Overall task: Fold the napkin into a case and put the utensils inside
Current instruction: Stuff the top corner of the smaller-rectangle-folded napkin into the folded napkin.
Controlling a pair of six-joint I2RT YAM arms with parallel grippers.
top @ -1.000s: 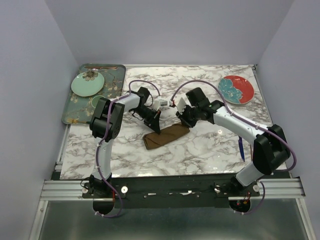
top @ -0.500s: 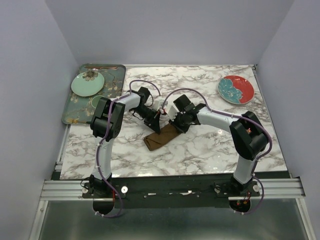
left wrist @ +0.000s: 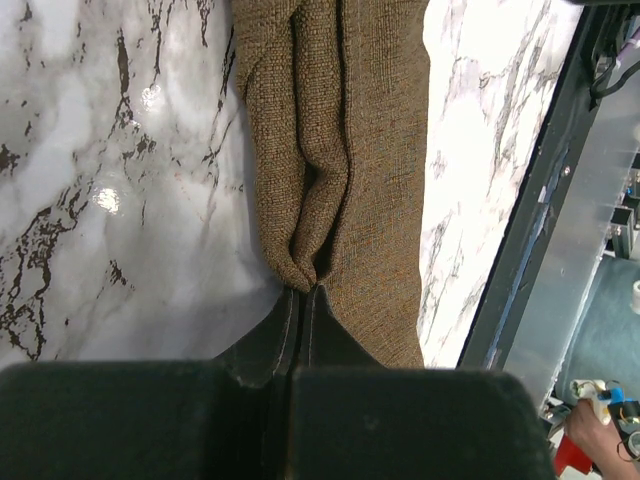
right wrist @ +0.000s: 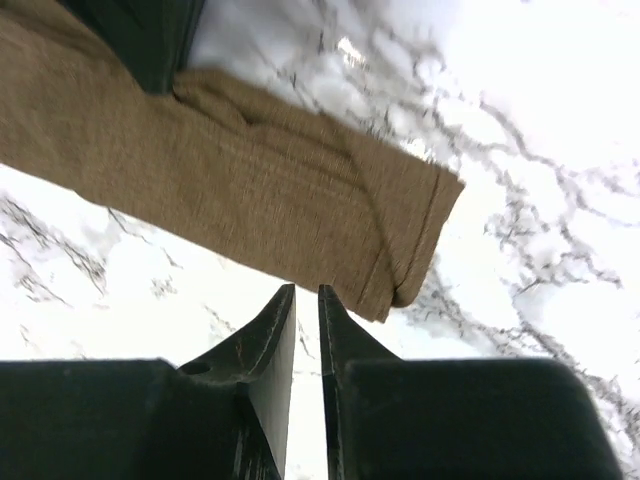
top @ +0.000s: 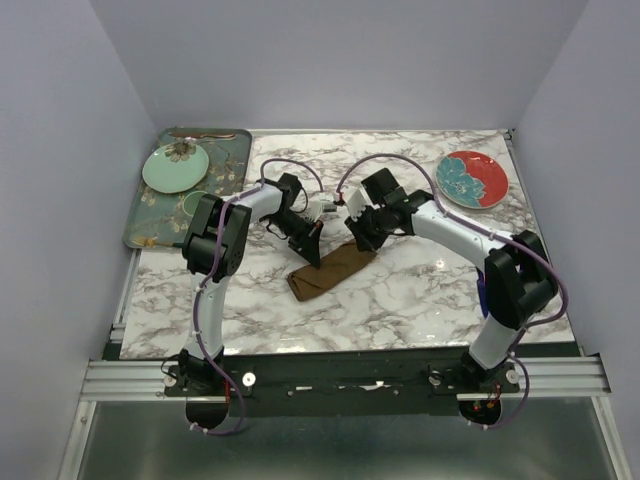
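napkin [top: 330, 270] lay near the middle of the marble tabletop [top: 420, 300], folded into a narrow brown strip that ran slantwise between the two arms. the left pincer [left wrist: 303, 292] was closed tight on the cloth at one long edge. in its wrist view the fingers met with no gap, and the fabric bunched into soft ridges running away from the pinch. the right pincer [right wrist: 305, 292] was over bare marble just beside the strip's other long edge, close to a squared, hemmed end. its fingers stood narrowly apart with nothing between them, and whether the tips touched the tabletop could not be told

the utensils were both well apart from the napkin. the blue-handled one [top: 482, 300] lay by the tabletop's right edge, mostly hidden behind the right arm. the thin copper-brown one [top: 200, 133] rested along the far rim of the dark floral tray [top: 140, 220] at the left, beyond a pale green plate [top: 175, 167] that sat on the tray. a red plate with a teal flower [top: 472, 179] sat at the far right of the tabletop
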